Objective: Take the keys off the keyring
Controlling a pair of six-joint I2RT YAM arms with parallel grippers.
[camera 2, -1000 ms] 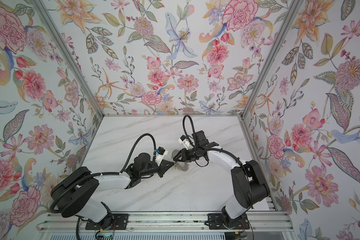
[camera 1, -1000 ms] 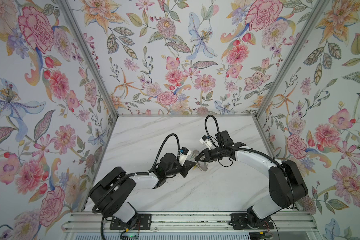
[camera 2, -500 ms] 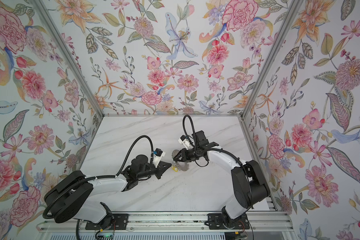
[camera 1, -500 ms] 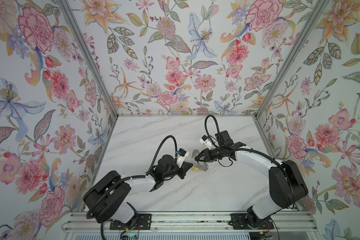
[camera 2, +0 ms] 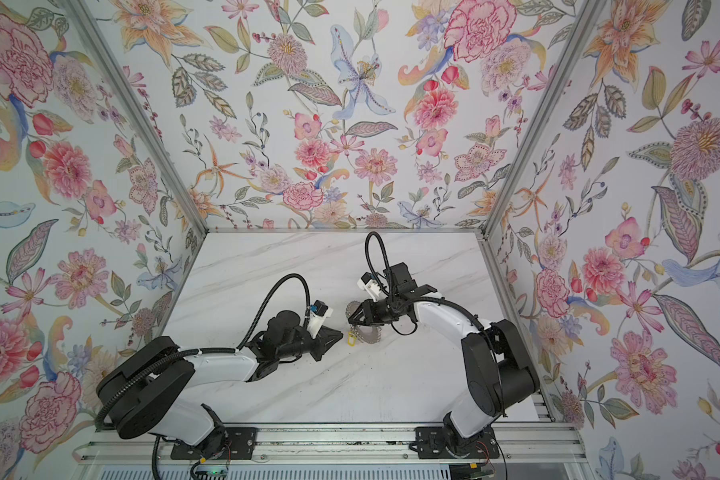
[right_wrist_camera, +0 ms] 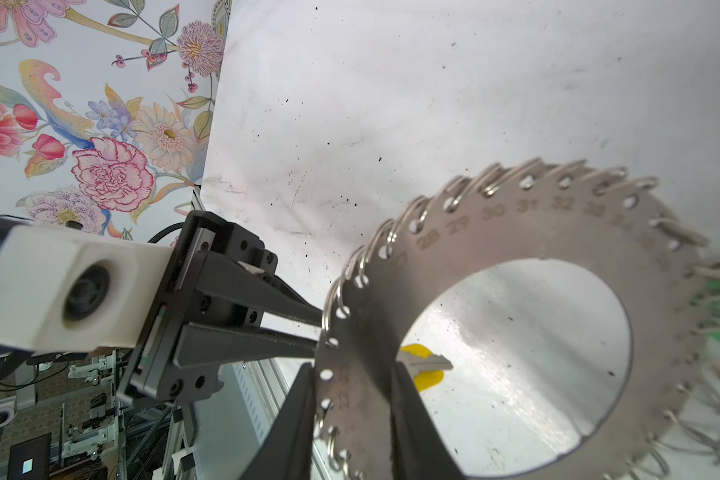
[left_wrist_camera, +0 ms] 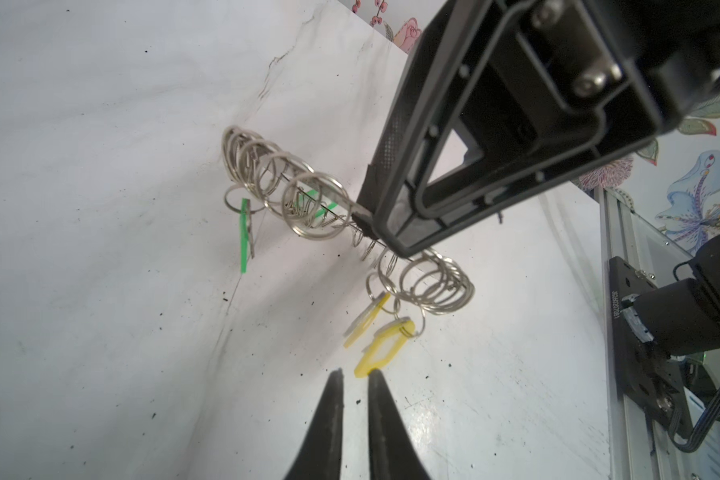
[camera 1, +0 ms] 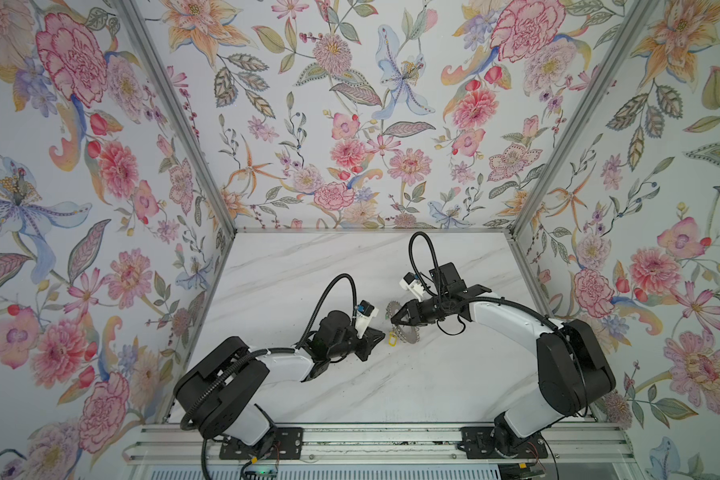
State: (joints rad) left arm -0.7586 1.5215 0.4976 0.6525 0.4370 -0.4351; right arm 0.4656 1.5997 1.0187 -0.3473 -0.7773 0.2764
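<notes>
My right gripper is clamped on the keyring, one finger through its big centre hole and the other outside the rim, holding the disc tilted up off the marble table, right of centre. My left gripper sits just left of it with its tips a narrow slit apart and nothing between them — released, as I read it. The nearest yellow tag hangs from a wire loop on the ring's low edge, right at my left fingertips; a green tag dangles further round. So I judge this to be the step between grabs: keys are still on the ring. Next I need to open wider, close on that yellow tag and pull it away — while the right keeps the disc steady.
</notes>
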